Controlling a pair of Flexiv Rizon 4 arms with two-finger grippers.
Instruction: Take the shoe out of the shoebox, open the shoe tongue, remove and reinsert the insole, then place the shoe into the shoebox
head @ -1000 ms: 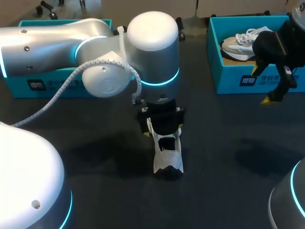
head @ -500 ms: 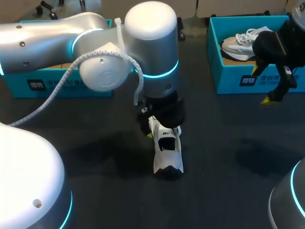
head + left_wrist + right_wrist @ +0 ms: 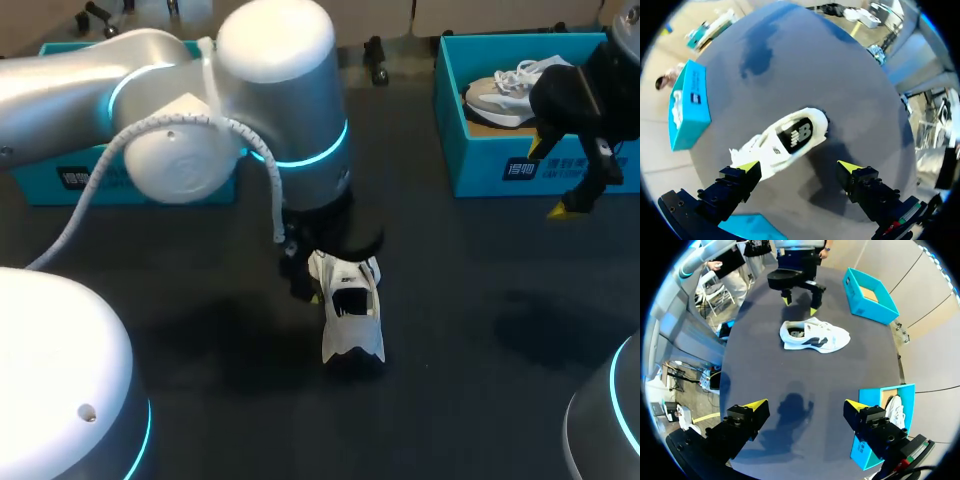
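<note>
A white shoe with dark panels (image 3: 351,318) lies on the dark table near the middle, its opening (image 3: 347,297) facing up. My left gripper (image 3: 330,262) hangs open above the shoe's toe end. In the left wrist view the shoe (image 3: 785,140) lies ahead of and partly between the wide-spread fingers of the left gripper (image 3: 799,166), with no finger touching it. My right gripper (image 3: 590,185) is open and empty in front of the right shoebox (image 3: 500,170). From the right wrist view the shoe (image 3: 812,335) lies far ahead of the right gripper (image 3: 806,405).
The right teal shoebox (image 3: 885,415) holds a second pale shoe (image 3: 510,85). An empty teal shoebox (image 3: 870,302) stands at the table's back left, largely behind my left arm (image 3: 200,110). Bare table lies in front of the shoe and between it and the right box.
My left arm has swung left and its wrist has turned, so more of the shoe's toe end shows. The shoe and my right arm have stayed in place.
</note>
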